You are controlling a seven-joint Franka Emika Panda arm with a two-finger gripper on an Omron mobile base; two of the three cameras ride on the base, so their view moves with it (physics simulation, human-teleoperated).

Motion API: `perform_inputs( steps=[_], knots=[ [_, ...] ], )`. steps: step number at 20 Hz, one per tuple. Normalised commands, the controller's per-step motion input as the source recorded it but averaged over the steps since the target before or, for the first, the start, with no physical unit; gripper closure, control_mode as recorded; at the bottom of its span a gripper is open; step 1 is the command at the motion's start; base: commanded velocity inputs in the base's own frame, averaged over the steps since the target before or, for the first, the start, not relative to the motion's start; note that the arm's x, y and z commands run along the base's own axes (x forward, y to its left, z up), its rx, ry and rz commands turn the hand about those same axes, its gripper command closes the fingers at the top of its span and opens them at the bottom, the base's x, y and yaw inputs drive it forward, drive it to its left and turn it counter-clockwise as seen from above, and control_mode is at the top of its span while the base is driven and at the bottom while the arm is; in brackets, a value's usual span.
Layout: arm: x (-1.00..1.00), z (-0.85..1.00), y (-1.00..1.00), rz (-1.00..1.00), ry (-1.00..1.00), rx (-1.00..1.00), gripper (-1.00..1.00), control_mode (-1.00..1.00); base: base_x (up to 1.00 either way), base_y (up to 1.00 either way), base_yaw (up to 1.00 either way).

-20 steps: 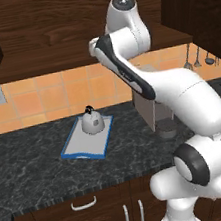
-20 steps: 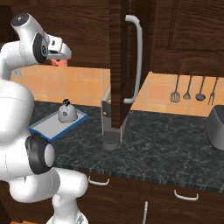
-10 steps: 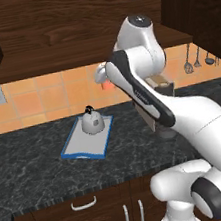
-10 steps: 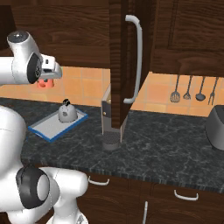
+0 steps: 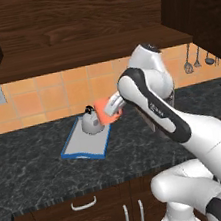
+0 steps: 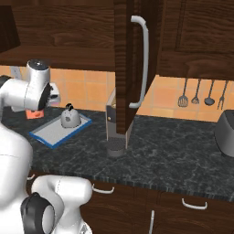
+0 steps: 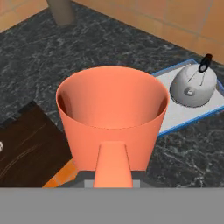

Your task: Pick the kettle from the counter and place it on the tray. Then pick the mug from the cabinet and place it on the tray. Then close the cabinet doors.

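Mug (image 7: 113, 117): orange-red, held at the gripper (image 5: 112, 103), mouth open toward the hand camera, handle toward the hand; carried that way, judged, because grasped at the handle side for the trip from cabinet to tray.
Gripper state: clenched on the mug, judged from the mug riding fixed just ahead of the hand in the hand view; fingertips themselves hidden behind the mug, so contact points not visible.
Tray (image 5: 80, 146): blue-rimmed, flat on the counter (image 5: 36, 170), below and ahead of the gripper, slightly to its left in the left base view; bare grey area on the near part, likely the spot left for the mug.
Kettle (image 5: 90, 122): already standing upright on the tray's far end, just beside the held mug in the left base view; in the hand view beyond the mug and off to the right, apart from it.
Mug relative to tray: above counter level, not yet over the bare part of the tray, not touching it.
Next move, judged: lowering toward the free part of the tray, keeping clear of the kettle's black knob.
Cabinet door (image 6: 127, 68): open, edge-on with its silver bar handle (image 6: 141, 61), well off to the gripper's right; closing not yet done.
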Motion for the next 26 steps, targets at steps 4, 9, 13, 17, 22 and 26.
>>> perform_inputs(
  steps=[4, 9, 13, 17, 22, 26],
  knots=[
    [0.11, -0.88, 0.38, 0.18, 0.0, 0.0, 1.0, -1.0, 0.0, 0.0, 0.0],
    [0.48, -0.58, 0.28, 0.02, -0.04, 0.0, 1.0, -1.0, 0.0, 0.0, 0.0],
    [0.67, -0.52, 0.2, 0.12, 0.0, 0.0, 1.0, -1.0, 0.0, 0.0, 0.0],
    [0.7, -0.47, 0.22, 0.17, 0.0, 0.0, 1.0, -1.0, 0.0, 0.0, 0.0],
    [0.56, -0.4, 0.27, 0.06, 0.0, 0.0, 1.0, -1.0, 0.0, 0.0, 0.0],
    [0.38, -0.34, 0.14, 0.0, 0.0, -0.03, 1.0, -1.0, 0.0, 0.0, 0.0]
  ],
)
